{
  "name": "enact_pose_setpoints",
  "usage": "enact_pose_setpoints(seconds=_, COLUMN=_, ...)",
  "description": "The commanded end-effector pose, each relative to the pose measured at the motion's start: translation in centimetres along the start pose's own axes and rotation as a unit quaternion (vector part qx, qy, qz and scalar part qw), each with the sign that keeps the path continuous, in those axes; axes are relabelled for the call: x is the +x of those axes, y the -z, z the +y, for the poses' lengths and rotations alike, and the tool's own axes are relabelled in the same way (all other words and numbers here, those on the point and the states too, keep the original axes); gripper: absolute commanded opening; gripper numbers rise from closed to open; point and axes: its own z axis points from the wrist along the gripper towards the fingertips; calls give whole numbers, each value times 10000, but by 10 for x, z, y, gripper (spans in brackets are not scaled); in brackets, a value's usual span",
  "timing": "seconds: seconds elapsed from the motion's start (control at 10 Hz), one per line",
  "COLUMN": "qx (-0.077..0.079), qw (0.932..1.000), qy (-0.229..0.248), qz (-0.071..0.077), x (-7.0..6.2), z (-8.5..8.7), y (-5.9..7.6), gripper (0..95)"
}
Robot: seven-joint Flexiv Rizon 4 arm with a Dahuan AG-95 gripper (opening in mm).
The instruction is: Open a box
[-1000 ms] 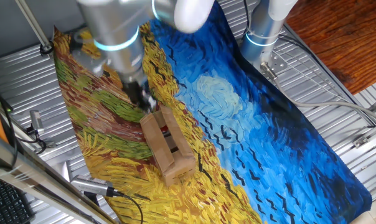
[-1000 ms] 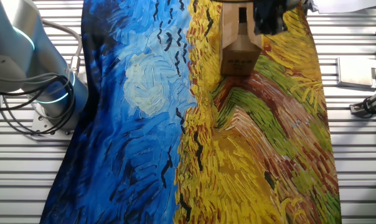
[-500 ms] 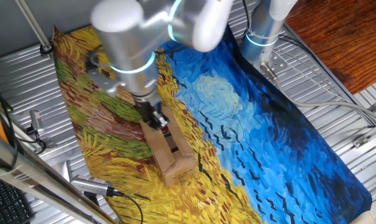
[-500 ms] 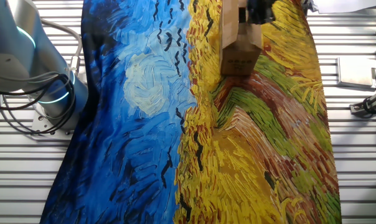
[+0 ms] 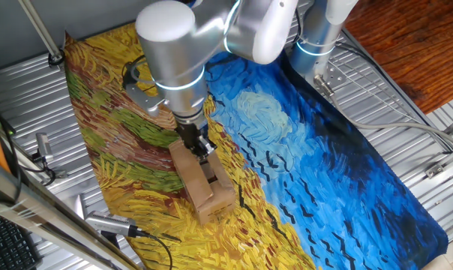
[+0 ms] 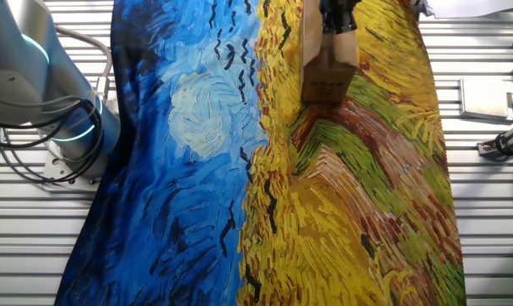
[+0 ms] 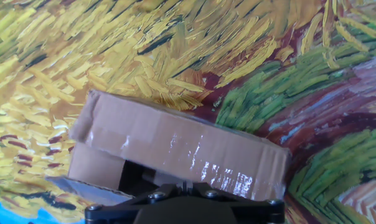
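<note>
The box [image 5: 205, 184] is a small, long brown cardboard one lying on the yellow part of the painted cloth. Its top is partly open, with a dark gap between the long flaps. My gripper [image 5: 200, 147] points down into that gap near the box's far end, with its jaws together. In the other fixed view the box [image 6: 325, 66] sits at the top edge, with the gripper [image 6: 336, 19] over its upper part. The hand view shows a taped flap of the box [image 7: 182, 146] just ahead of the shut gripper [image 7: 183, 185]. Nothing visible is held between the fingers.
The painted cloth [image 5: 301, 157] covers the ribbed metal table [image 6: 486, 212]. The arm's base [image 6: 65, 127] stands at the cloth's blue side. Cables and metal tools [image 5: 110, 223] lie off the cloth's yellow edge, near the box.
The gripper has moved from beside the box's far end to over the gap in its top and has come lower. The box has stayed in place.
</note>
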Motion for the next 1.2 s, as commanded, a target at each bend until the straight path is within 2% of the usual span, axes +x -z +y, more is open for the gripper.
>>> enact_pose_setpoints(seconds=0.1, qx=-172, qw=9997, qy=-74, qz=123, x=3, z=-1, y=6, gripper=0)
enact_pose_setpoints(seconds=0.2, qx=-316, qw=9991, qy=-171, qz=225, x=4, z=-1, y=8, gripper=0)
enact_pose_setpoints(seconds=0.3, qx=-379, qw=9987, qy=-201, qz=267, x=4, z=-1, y=8, gripper=0)
enact_pose_setpoints(seconds=0.7, qx=-372, qw=9987, qy=-181, qz=289, x=4, z=-1, y=8, gripper=0)
enact_pose_setpoints(seconds=0.9, qx=-390, qw=9989, qy=149, qz=207, x=4, z=-1, y=8, gripper=0)
enact_pose_setpoints(seconds=1.0, qx=-343, qw=9989, qy=189, qz=265, x=4, z=-1, y=8, gripper=0)
enact_pose_setpoints(seconds=1.2, qx=-331, qw=9989, qy=189, qz=265, x=4, z=-1, y=8, gripper=0)
